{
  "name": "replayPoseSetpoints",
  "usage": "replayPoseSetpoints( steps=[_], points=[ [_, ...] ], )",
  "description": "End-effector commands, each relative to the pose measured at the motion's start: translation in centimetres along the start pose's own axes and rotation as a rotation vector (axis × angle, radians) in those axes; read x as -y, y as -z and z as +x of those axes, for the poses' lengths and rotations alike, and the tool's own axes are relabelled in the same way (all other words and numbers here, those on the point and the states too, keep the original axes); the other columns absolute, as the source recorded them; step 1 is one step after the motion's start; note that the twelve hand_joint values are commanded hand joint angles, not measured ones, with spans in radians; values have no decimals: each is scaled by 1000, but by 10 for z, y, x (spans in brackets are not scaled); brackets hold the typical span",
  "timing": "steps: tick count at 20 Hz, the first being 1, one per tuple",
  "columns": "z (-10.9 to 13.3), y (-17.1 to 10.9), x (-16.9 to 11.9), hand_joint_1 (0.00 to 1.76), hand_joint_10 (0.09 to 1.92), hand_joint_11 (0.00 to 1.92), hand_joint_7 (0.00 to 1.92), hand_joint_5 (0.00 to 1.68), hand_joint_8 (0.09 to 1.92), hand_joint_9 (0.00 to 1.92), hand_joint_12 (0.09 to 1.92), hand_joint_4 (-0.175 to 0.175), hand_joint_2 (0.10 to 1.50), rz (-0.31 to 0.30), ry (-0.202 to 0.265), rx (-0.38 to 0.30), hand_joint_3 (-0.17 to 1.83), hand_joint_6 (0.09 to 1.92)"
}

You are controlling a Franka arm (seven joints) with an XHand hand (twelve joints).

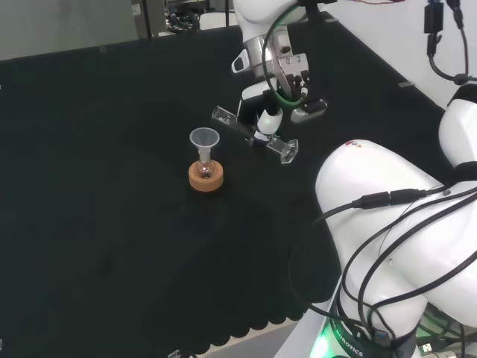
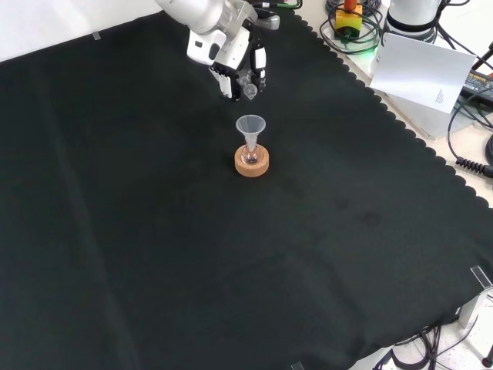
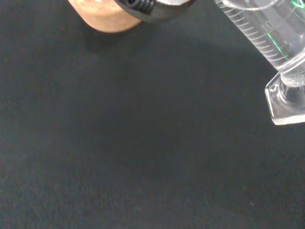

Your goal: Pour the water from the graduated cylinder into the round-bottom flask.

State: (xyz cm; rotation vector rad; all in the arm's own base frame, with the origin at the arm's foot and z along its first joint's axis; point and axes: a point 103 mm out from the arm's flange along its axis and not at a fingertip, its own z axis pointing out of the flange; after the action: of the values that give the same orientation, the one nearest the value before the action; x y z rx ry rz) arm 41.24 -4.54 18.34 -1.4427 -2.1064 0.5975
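A black cloth (image 2: pixel 154 254) with a scalloped edge covers the counter. In the front view a white sheet of paper (image 2: pixel 420 69) lies past that edge at upper right, among black cables (image 2: pixel 470 116) and a yellow and green object (image 2: pixel 348 19), perhaps a switch. In the head view a pale floor (image 1: pixel 67 26) shows beyond the cloth's far edge.

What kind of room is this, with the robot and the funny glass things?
Probably a science lab set up for robot tests. A robot hand holds a clear graduated cylinder tilted over a black cloth, near a funnel in a small flask on a cork ring.
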Motion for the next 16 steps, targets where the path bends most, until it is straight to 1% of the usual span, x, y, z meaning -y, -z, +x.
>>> replayPoseSetpoints(
  steps=[1,4,12,16],
  points=[
    [-5,1,5,1255,89,1260,980,946,1035,1433,781,-175,1124,69,-51,26,-1,1040],
    [-3,3,4,1256,88,1262,981,947,1033,1435,780,-175,1124,102,-60,36,-1,1038],
    [5,5,-5,1256,87,1268,984,950,1028,1444,775,-175,1122,161,-77,55,-1,1034],
    [6,6,-7,1257,87,1270,986,951,1026,1446,772,-175,1122,198,-94,59,-1,1032]
  ],
)
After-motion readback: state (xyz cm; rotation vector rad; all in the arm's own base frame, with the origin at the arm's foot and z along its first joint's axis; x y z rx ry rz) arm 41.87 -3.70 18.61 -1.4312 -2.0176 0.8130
